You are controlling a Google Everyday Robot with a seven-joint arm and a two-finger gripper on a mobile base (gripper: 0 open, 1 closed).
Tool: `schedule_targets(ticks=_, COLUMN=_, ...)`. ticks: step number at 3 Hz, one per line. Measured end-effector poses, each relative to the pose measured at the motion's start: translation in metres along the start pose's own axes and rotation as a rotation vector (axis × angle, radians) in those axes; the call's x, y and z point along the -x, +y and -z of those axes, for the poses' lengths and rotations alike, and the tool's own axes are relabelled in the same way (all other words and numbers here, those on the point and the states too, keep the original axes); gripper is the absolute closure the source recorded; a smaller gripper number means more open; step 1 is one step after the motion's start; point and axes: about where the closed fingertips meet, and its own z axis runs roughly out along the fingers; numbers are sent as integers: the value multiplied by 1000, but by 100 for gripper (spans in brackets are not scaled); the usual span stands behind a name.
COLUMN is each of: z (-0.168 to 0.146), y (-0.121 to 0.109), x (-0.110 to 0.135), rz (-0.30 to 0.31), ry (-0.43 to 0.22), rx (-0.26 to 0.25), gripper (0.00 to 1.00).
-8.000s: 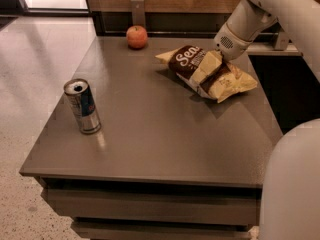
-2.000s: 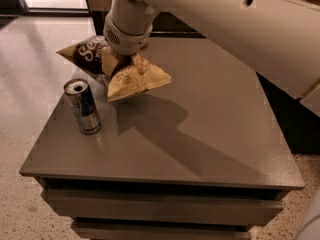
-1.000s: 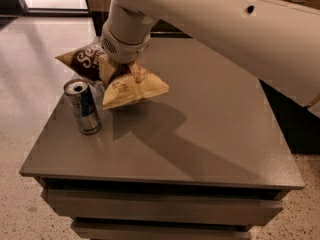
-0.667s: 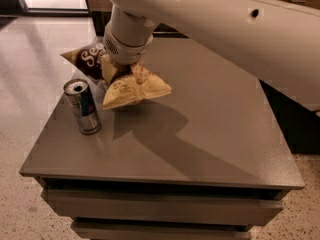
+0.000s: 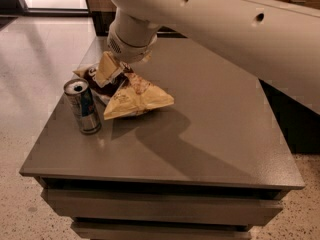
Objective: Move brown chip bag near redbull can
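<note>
The brown chip bag [image 5: 136, 98] lies on the grey table [image 5: 210, 129] at its left side, with its dark brown centre under the gripper and a pale yellow end pointing right. The redbull can [image 5: 82, 106] stands upright just left of the bag, almost touching it. My gripper [image 5: 115, 70] reaches down from the big white arm and is open just above the bag's middle, right behind the can. The bag's far end shows left of the gripper.
The white arm [image 5: 210, 19] spans the top of the view above the table's back half. The table's left edge [image 5: 50, 129] is close to the can, with polished floor [image 5: 35, 59] beyond it. Drawers sit under the front edge.
The bag has come down a little and now rests on the table beside the can. The can has not moved.
</note>
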Motion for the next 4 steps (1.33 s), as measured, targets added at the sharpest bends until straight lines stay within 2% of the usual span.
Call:
schedule_targets(ticks=3, z=-4, y=-6, x=0, rz=-20, ry=-4, rx=-9, gripper=0)
schedule_targets(ticks=4, z=-1, y=-16, x=3, rz=-39, ry=-19, rx=-34, gripper=0)
